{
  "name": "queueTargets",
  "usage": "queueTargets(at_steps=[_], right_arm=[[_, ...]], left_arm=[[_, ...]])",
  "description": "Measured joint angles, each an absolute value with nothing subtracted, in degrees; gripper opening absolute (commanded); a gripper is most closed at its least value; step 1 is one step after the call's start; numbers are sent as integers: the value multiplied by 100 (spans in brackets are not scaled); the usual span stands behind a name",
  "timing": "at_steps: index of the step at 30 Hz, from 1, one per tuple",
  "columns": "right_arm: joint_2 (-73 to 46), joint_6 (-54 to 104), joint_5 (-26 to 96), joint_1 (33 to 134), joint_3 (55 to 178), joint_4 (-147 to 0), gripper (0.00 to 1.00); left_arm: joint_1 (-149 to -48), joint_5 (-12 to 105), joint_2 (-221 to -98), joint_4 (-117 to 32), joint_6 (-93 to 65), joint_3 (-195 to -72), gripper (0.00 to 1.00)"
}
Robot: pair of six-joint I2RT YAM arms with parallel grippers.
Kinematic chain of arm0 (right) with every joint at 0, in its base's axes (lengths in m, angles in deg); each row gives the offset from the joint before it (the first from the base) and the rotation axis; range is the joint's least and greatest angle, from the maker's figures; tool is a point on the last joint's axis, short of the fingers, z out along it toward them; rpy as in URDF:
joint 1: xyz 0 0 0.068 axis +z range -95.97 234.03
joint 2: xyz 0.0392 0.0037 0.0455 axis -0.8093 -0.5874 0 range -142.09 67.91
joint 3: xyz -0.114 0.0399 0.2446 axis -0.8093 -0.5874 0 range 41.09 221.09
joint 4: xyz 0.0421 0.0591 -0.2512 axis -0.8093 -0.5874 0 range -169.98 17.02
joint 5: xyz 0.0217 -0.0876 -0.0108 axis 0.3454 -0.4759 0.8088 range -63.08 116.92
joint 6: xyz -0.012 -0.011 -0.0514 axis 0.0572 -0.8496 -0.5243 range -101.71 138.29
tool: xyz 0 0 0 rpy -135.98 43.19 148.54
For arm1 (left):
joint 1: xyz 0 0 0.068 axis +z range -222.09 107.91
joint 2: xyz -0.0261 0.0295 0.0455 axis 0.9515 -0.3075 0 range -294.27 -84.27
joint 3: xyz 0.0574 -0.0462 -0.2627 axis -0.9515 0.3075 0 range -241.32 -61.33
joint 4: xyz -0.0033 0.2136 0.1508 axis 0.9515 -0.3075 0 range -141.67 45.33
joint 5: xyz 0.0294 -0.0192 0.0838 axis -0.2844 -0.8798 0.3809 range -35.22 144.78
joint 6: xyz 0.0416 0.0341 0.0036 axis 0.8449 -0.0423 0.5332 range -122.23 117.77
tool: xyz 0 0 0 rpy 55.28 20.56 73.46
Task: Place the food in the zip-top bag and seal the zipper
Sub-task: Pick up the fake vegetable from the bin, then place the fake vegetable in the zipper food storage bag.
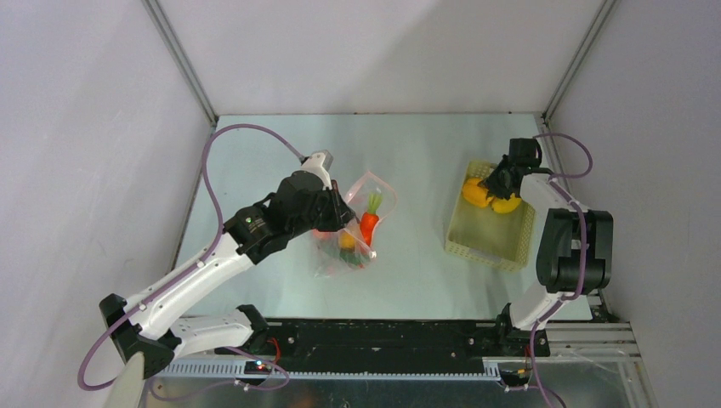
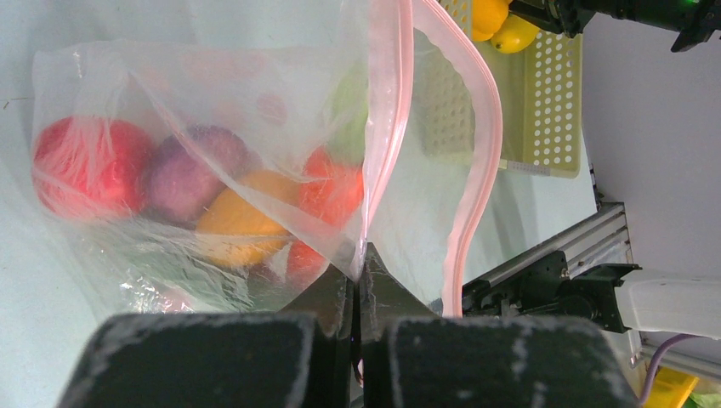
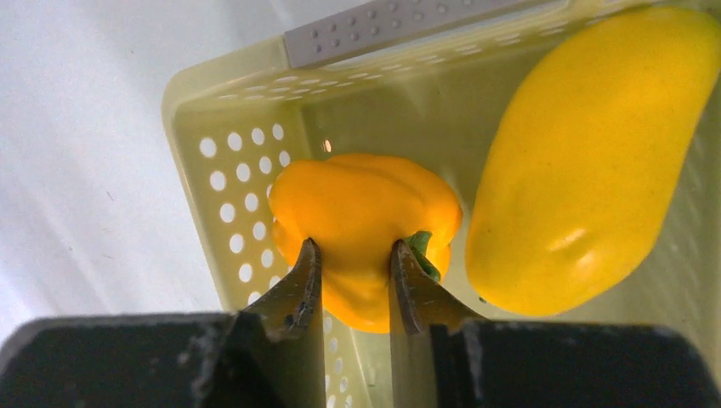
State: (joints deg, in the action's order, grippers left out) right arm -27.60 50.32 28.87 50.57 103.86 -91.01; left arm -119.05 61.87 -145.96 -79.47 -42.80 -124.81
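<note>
The clear zip-top bag lies mid-table with its pink zipper gaping. Inside it show a red pepper, a purple onion, an orange pepper and more red food. My left gripper is shut on one lip of the bag's mouth and holds it up. My right gripper is in the basket, shut on an orange-yellow pepper. A long yellow mango lies beside it. Both also show in the top view.
The pale-yellow perforated basket stands at the right of the table, its holed wall close to my right fingers. The grey side walls and the black rail at the near edge bound the table.
</note>
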Motion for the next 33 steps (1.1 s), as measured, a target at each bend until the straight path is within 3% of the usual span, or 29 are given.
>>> queueTargets(at_steps=[4,18,33], right_arm=[[-2541,5111,2914,5054,10191,-9000,0],[-1107,5056,2844,4998,9354,-9079,0],[1857,4750,2835,5151,9229,-9533,0]], left_arm=[[-11903,6187,-14596,-7947,-4285,-12481,0],[-11903,6163,-14588,-7908,-4333,-12479,0],[-11898,6133,-14566,-7869,-4333,-12479,0]])
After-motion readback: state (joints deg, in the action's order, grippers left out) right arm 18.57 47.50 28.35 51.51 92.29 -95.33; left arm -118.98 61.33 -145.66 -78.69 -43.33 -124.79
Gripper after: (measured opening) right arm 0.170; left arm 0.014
